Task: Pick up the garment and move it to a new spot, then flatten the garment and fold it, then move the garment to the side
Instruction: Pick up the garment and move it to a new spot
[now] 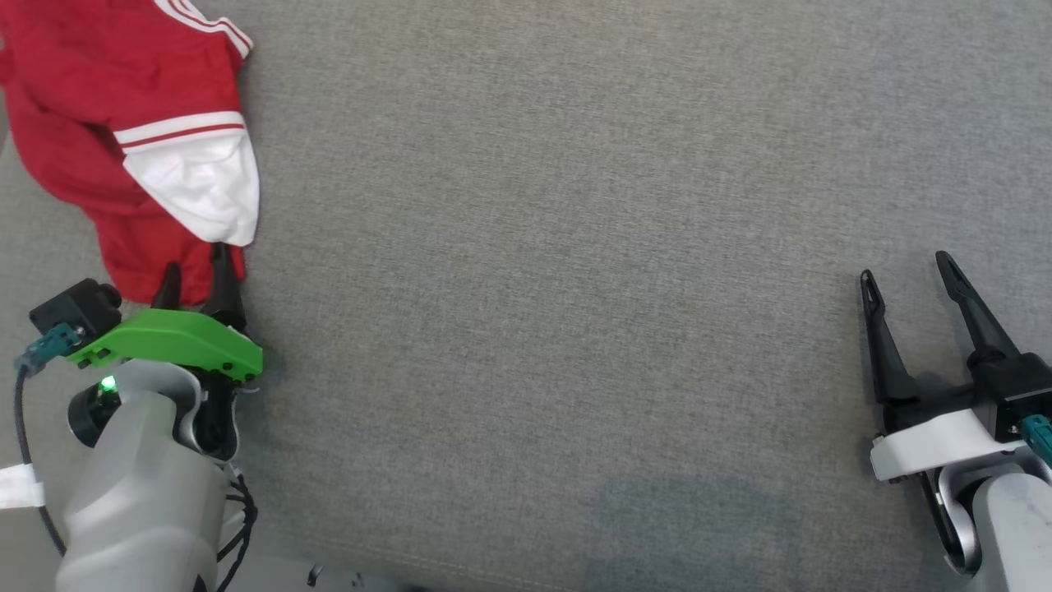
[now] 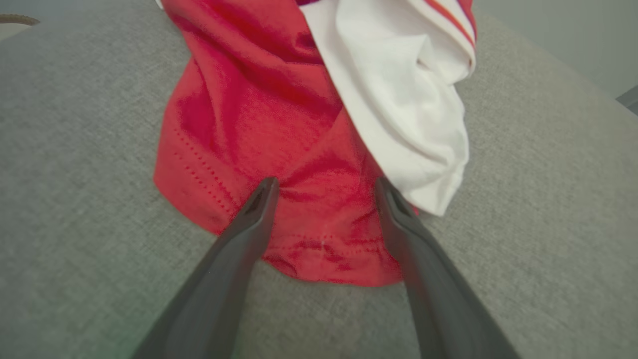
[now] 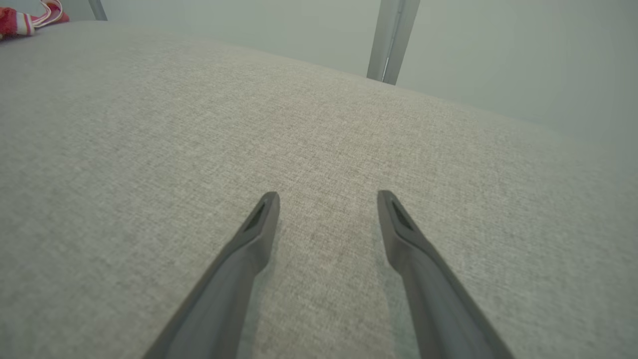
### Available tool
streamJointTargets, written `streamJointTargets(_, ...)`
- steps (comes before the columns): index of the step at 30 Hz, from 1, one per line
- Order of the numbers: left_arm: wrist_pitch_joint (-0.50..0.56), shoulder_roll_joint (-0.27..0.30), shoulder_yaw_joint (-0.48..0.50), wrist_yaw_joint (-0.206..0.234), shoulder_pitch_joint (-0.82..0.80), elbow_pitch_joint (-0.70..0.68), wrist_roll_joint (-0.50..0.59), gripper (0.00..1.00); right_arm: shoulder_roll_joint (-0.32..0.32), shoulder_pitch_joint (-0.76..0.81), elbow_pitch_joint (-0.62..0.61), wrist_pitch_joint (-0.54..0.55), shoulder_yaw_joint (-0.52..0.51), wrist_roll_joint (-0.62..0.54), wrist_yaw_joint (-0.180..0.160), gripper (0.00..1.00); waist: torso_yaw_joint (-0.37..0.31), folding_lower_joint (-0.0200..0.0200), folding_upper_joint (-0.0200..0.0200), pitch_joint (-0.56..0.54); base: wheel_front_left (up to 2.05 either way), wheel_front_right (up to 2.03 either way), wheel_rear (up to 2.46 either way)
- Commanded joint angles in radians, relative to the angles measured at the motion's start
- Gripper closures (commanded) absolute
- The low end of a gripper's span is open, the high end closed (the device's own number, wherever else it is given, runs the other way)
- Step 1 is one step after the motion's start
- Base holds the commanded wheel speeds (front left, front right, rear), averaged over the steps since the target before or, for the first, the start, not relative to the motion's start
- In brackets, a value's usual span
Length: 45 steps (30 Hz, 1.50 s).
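The garment [image 1: 123, 140] is a red jersey with white panels and red-white stripes, crumpled at the far left of the grey surface. My left gripper [image 1: 195, 267] is open at its near hem, fingertips spread over the red cloth. In the left wrist view the garment [image 2: 259, 114] fills the upper middle and my left gripper [image 2: 324, 185] straddles the hem with nothing pinched. My right gripper [image 1: 904, 265] stands open at the right, far from the jersey, over bare fabric. In the right wrist view my right gripper [image 3: 326, 197] is open and a corner of the garment [image 3: 25, 17] shows at top left.
The grey fabric surface [image 1: 575, 288] stretches wide between the two arms. Its front seam [image 1: 460, 563] runs along the bottom. A grey upright post [image 3: 394, 40] stands beyond the far edge in the right wrist view.
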Motion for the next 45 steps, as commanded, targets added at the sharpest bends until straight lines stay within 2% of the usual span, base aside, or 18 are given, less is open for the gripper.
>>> streamJointTargets(1, 0.014, -0.004, -0.012, -0.002, -0.004, 0.032, -0.007, 0.00, 0.001, 0.007, 0.001, -0.003, -0.006, 0.009, -0.001, 0.00, -0.078, 0.0000, 0.0054, 0.037, 0.00, 0.00, 0.00)
streamJointTargets(2, 0.019, -0.006, -0.018, -0.002, 0.000, 0.056, -0.014, 0.38, 0.005, 0.014, 0.003, -0.003, -0.012, 0.009, -0.001, 0.00, -0.083, 0.0000, 0.0054, 0.029, 0.00, 0.00, 0.00)
streamJointTargets(3, 0.024, -0.009, -0.032, -0.002, 0.004, 0.074, -0.012, 1.00, 0.009, 0.019, 0.006, -0.003, -0.017, 0.011, -0.001, 0.00, -0.086, 0.0000, 0.0054, 0.020, 0.00, 0.00, 0.00)
streamJointTargets(5, 0.044, -0.023, -0.063, -0.004, 0.027, 0.085, -0.024, 1.00, 0.018, 0.034, 0.013, -0.003, -0.025, 0.012, -0.001, 0.00, -0.088, 0.0000, 0.0054, -0.005, 0.00, 0.00, 0.00)
streamJointTargets(12, -0.001, 0.014, -0.110, -0.004, 0.056, -0.012, -0.001, 1.00, 0.059, 0.086, 0.038, -0.003, -0.041, 0.019, -0.001, 0.00, -0.077, 0.0000, 0.0054, -0.103, 0.00, 0.00, 0.00)
streamJointTargets(16, -0.007, 0.017, -0.121, -0.003, 0.075, -0.151, 0.052, 1.00, 0.080, 0.110, 0.052, -0.003, -0.033, 0.024, -0.001, 0.00, -0.068, 0.0000, 0.0054, -0.159, 0.00, 0.00, 0.00)
streamJointTargets(20, -0.007, -0.012, -0.214, -0.003, 0.126, -0.328, 0.105, 1.00, 0.103, 0.129, 0.067, -0.003, -0.013, 0.032, -0.001, 0.00, -0.081, 0.0000, 0.0054, -0.222, 0.00, 0.00, 0.00)
streamJointTargets(22, -0.007, -0.023, -0.258, -0.003, 0.142, -0.402, 0.094, 1.00, 0.116, 0.132, 0.069, -0.003, -0.006, 0.036, -0.001, 0.00, -0.097, 0.0000, 0.0054, -0.245, 0.00, 0.00, 0.00)
streamJointTargets(26, 0.017, -0.036, -0.361, -0.003, 0.160, -0.558, 0.095, 1.00, 0.132, 0.144, 0.076, -0.003, -0.005, 0.045, -0.001, 0.00, -0.145, 0.0000, 0.0054, -0.280, 0.00, 0.00, 0.00)
streamJointTargets(33, 0.119, -0.075, -0.517, 0.004, 0.157, -0.813, 0.107, 1.00, 0.153, 0.142, 0.082, -0.003, -0.007, 0.058, -0.001, 0.00, -0.268, 0.0000, 0.0054, -0.299, 0.00, 0.00, 0.00)
streamJointTargets(39, 0.184, -0.092, -0.640, 0.034, 0.100, -0.910, 0.096, 1.00, 0.159, 0.130, 0.090, -0.003, -0.005, 0.086, -0.001, 0.00, -0.405, 0.0000, 0.0054, -0.299, 0.00, 0.00, 0.00)
streamJointTargets(42, 0.175, -0.095, -0.720, 0.060, 0.055, -0.950, 0.056, 1.00, 0.159, 0.126, 0.095, -0.003, -0.006, 0.115, -0.001, 0.00, -0.474, 0.0000, 0.0054, -0.295, 0.00, 0.00, 0.00)
streamJointTargets(45, 0.163, -0.095, -0.778, 0.086, 0.013, -0.966, 0.022, 1.00, 0.159, 0.123, 0.099, -0.003, -0.004, 0.130, -0.001, 0.00, -0.514, 0.0000, 0.0054, -0.288, 0.00, 0.00, 0.00)
